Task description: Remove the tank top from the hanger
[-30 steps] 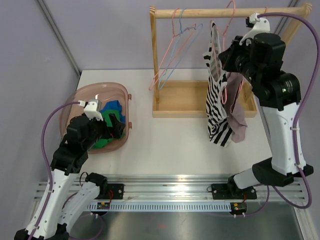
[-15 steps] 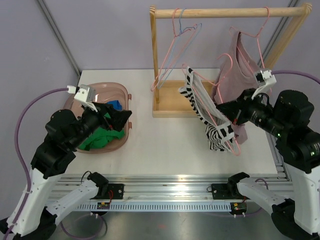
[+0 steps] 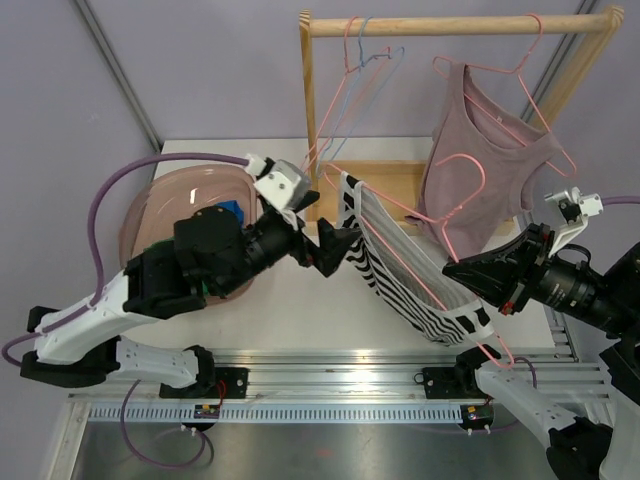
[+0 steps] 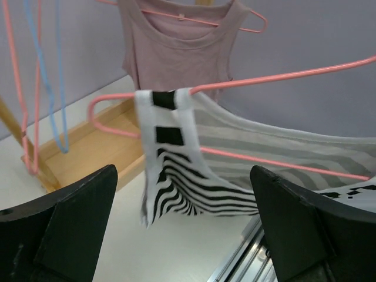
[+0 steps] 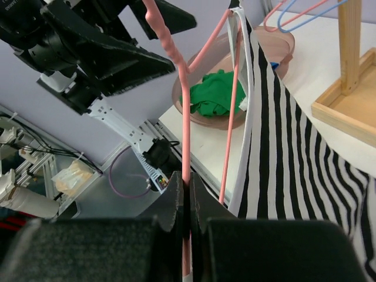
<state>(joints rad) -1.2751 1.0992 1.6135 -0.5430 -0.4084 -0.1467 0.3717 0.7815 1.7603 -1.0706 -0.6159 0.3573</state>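
Observation:
A black-and-white striped tank top [image 3: 400, 265] hangs on a pink hanger [image 3: 415, 218] that is off the rack and tilted over the table. My right gripper [image 3: 455, 270] is shut on the hanger's wire near the hook, as the right wrist view shows [image 5: 185, 188]. The tank top [image 5: 282, 147] drapes to the right of the wire [image 5: 183, 117] there. My left gripper [image 3: 335, 245] is open and empty, just left of the top's shoulder strap. In the left wrist view the strap [image 4: 170, 135] and hanger [image 4: 282, 76] lie ahead of the open gripper [image 4: 185, 235], not between its jaws.
A mauve tank top [image 3: 480, 170] hangs on another pink hanger from the wooden rack's rail [image 3: 450, 25]. Empty pink and blue hangers [image 3: 345, 90] hang at the rail's left. The rack's tray base [image 3: 390, 185] lies behind. A pink basin [image 3: 165, 200] with green and blue clothes sits at left.
My right arm moved from the rack straight toward the front, carrying the hanger with the striped top. My left arm moved from the basin rightward to the top's strap.

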